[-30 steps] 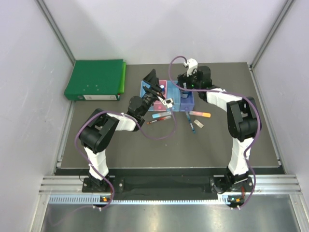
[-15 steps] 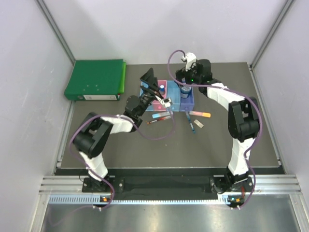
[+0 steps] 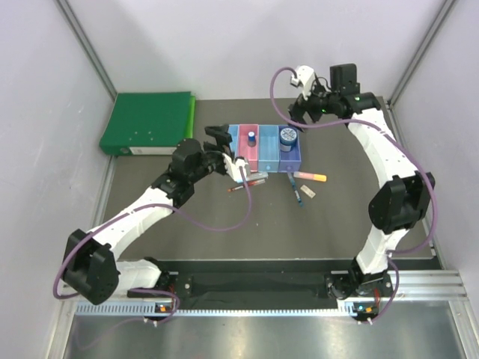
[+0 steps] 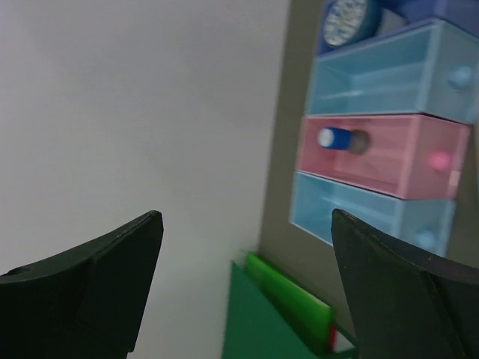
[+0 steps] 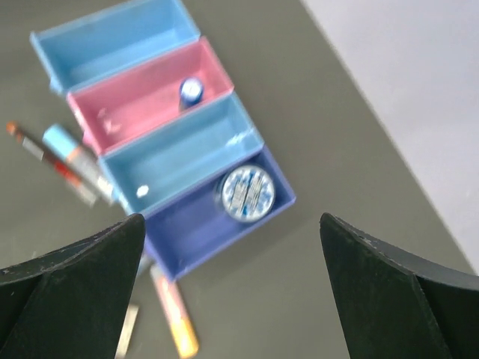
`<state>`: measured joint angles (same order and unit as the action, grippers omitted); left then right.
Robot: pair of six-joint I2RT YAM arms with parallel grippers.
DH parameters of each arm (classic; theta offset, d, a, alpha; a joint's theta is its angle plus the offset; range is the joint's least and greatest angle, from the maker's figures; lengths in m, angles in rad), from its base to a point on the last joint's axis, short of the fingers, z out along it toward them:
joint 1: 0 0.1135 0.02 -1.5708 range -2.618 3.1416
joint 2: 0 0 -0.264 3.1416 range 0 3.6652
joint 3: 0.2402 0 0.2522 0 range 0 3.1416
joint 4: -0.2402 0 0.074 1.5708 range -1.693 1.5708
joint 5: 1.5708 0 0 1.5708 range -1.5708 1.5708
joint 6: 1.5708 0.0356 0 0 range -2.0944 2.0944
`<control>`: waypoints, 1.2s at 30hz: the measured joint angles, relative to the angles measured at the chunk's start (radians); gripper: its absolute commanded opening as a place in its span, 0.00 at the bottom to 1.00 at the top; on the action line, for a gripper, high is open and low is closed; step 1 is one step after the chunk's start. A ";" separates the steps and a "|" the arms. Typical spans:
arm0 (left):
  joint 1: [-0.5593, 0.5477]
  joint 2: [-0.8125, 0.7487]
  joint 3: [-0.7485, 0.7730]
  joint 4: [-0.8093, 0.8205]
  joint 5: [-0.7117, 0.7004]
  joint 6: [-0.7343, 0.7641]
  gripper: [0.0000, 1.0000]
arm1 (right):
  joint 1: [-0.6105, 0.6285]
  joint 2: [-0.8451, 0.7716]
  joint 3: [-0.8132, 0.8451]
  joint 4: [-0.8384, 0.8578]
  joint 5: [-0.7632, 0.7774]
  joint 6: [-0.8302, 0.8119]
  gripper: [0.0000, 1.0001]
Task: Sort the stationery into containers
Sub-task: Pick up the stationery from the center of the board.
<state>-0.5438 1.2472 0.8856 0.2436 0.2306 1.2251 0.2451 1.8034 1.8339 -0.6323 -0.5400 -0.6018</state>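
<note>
Vs a second ago, both arms are coming off the containers (image 3: 269, 153). The left end effector (image 3: 223, 142) is backing from over the pink bin to the row's left end. The right end effector (image 3: 305, 111) is lifting off the purple bin toward the back right.

Left to right now:
- The green binder (image 3: 148, 122) is sitting far left and isn't ours to sort.
- The left end effector is hanging just beside the first light-blue bin (image 4: 374, 217), fingers spread, carrying nothing.
- The small blue-white bottle (image 5: 191, 90) is standing in the pink bin (image 5: 150, 101).
- The round blue reel (image 5: 248, 193) is lying flat in the purple bin (image 5: 187, 232).
- The right end effector is hovering behind that bin, fingers also spread, empty.

We're judging two items done. The rest are waiting on the surface (image 3: 224, 224), just on the near side of the row:
- red-blue marker (image 3: 251, 179), with a thin red pen (image 3: 238, 188) close beside it
- dark blue pen (image 3: 298, 193)
- orange-pink marker (image 3: 310, 177)
- pale block (image 3: 310, 193)

Key relation: the red-blue marker is lying near-right of the left end effector, long axis roughly along the row, so we're rating the left arm nearer. The right end effector is sitting well apart, across the bins from the orange-pink marker.
</note>
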 measured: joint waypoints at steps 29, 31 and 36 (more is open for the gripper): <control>0.019 -0.015 -0.095 -0.109 -0.021 0.003 0.99 | -0.019 -0.087 -0.618 -0.045 0.166 -0.201 0.81; 0.019 -0.017 -0.095 -0.105 -0.026 0.005 0.99 | -0.019 -0.059 -0.622 -0.032 0.170 -0.198 0.80; 0.019 -0.017 -0.095 -0.101 -0.039 0.009 0.99 | -0.019 -0.039 -0.658 -0.013 0.179 -0.187 0.74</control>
<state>-0.5243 1.2304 0.7910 0.1429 0.1913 1.2339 0.2260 1.7645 1.1759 -0.6453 -0.3611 -0.7883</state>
